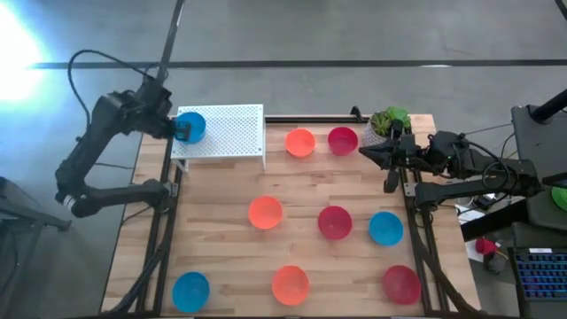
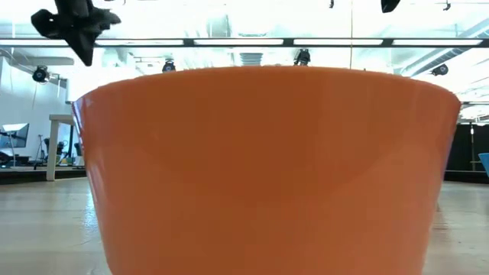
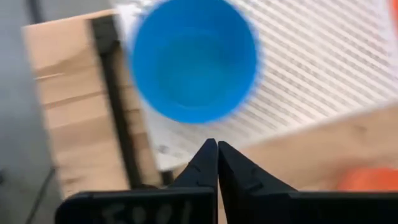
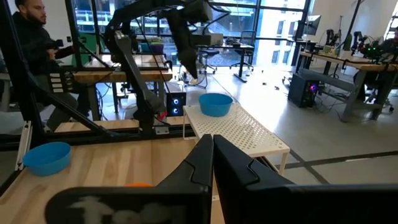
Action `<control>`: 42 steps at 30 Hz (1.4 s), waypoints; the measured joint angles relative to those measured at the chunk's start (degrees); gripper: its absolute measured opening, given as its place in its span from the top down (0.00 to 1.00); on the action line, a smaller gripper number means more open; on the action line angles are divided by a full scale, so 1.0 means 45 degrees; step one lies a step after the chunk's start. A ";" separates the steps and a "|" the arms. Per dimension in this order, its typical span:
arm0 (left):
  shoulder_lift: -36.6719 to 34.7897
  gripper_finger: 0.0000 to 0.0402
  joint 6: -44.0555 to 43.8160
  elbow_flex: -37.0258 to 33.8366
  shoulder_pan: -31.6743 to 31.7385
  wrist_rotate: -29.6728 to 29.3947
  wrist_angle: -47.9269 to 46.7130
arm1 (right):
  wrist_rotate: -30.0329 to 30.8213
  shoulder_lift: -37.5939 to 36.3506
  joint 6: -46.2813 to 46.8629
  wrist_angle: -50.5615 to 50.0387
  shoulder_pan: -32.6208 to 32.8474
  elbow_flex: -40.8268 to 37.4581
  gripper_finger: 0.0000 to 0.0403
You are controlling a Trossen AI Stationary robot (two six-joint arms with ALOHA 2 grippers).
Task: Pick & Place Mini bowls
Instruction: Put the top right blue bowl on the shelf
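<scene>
One blue bowl (image 1: 190, 127) sits at the white rack's (image 1: 232, 133) outer edge, and your left gripper (image 1: 171, 129) hangs just beside it, fingers pressed together and empty. Swing away carelessly and you could knock it off. Right gripper (image 1: 387, 157) waits closed by the plant (image 1: 390, 121).

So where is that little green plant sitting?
Seen from above, the green plant in its white pot stands at the table's far right corner, just right of a red bowl and beside the right pincer.
</scene>
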 joint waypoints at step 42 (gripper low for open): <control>0.2550 1.00 -0.3767 -0.1991 -0.3439 -0.3784 0.0783 | 0.0033 -0.0002 -0.0007 0.0007 0.0000 -0.0005 0.98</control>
